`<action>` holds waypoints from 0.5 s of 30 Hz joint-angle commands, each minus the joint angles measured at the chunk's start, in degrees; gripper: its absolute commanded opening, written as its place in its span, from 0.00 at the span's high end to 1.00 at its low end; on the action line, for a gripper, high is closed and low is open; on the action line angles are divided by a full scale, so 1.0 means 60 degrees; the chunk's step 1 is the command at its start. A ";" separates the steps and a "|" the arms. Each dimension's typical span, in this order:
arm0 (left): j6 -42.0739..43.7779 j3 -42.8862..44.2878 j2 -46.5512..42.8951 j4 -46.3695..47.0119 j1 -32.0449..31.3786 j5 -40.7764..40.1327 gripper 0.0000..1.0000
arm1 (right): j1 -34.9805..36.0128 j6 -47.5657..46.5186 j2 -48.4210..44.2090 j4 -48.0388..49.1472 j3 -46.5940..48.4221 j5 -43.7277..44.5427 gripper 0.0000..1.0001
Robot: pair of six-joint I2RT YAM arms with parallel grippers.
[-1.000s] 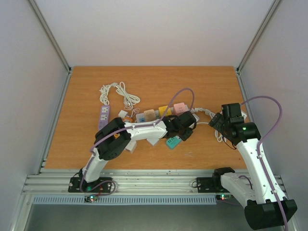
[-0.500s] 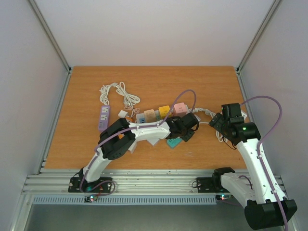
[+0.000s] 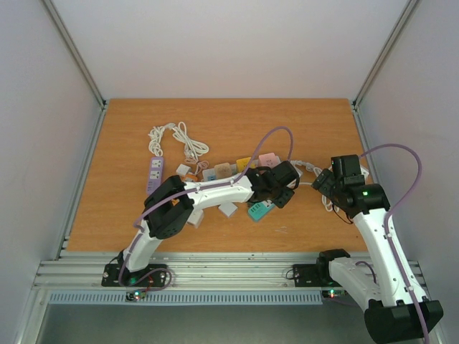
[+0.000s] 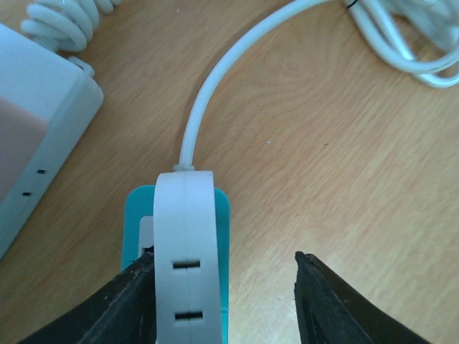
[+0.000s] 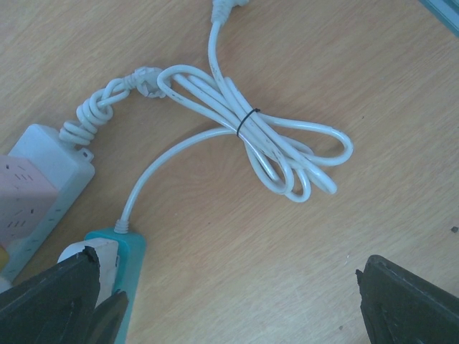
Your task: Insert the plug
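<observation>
A wooden desk [image 3: 301,129] seen from above, with two white robot arms reaching in from the near edge. The left arm stretches across to the middle. In its wrist view, the left fingers [image 4: 323,301] stand apart around a white plug [image 4: 185,244]: one finger is right beside the plug and the other is clear of it, with bare desk between. The plug rests on a teal socket block [image 4: 222,215]; whether its prongs are fully seated cannot be told. The block's white cord [image 4: 215,79] curves away to a tied bundle of cord [image 5: 272,143]. A pale power strip [image 4: 43,122] lies just beside the block. The right fingers [image 5: 409,301] are spread wide above the desk, holding nothing.
</observation>
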 commanded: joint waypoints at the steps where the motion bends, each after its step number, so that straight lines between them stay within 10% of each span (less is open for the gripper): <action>1: -0.0015 0.0321 -0.0511 -0.0114 -0.0010 0.0029 0.53 | -0.0036 -0.0044 -0.0386 -0.0193 0.0050 0.0060 0.02; 15: 0.0199 0.0383 0.0063 -0.0422 0.0183 0.0140 0.79 | -0.0037 -0.0142 -0.0283 -0.0108 -0.0101 -0.0099 0.02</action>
